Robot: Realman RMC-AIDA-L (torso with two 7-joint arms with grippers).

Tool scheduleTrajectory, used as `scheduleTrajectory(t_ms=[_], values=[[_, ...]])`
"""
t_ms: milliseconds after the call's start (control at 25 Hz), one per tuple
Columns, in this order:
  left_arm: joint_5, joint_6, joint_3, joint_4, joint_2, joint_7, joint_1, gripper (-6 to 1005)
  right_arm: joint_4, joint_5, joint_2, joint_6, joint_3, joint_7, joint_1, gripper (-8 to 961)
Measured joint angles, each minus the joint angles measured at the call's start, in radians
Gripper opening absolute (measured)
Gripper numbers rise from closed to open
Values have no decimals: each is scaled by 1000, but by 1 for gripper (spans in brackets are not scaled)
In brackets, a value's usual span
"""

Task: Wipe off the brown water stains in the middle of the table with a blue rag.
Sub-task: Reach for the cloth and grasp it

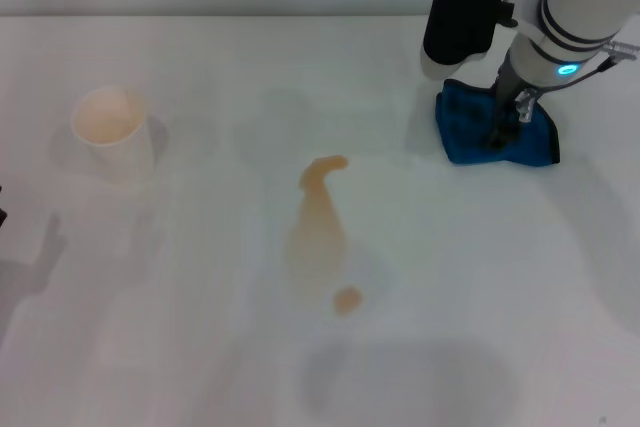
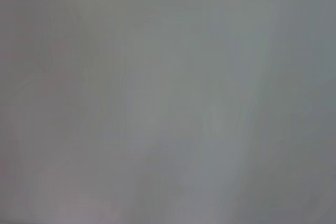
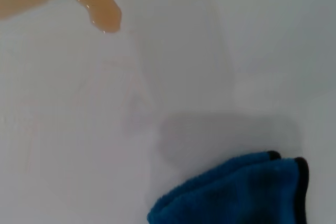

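Note:
The brown water stains [image 1: 318, 232] lie in the middle of the white table [image 1: 200, 347] as a long tan teardrop patch with a small round dot [image 1: 347, 299] at its near end. The patch's curled far tip also shows in the right wrist view [image 3: 100, 9]. The blue rag [image 1: 470, 132] with black edging lies bunched at the far right of the stains, and it shows in the right wrist view [image 3: 236, 192] too. My right gripper [image 1: 506, 125] points down into the rag's middle, its fingers closed on the cloth. My left gripper is out of view.
A whitish cup [image 1: 110, 132] with tan inside stands at the far left of the table. The left wrist view shows only a plain grey surface. Bare table lies between the rag and the stains.

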Motion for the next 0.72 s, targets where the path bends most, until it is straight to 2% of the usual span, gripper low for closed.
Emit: scheduleTrajectory(t_ms=[720], values=[[-3, 1, 11, 1, -2, 0, -4, 862, 59, 26, 1, 65, -31, -2, -12, 676]])
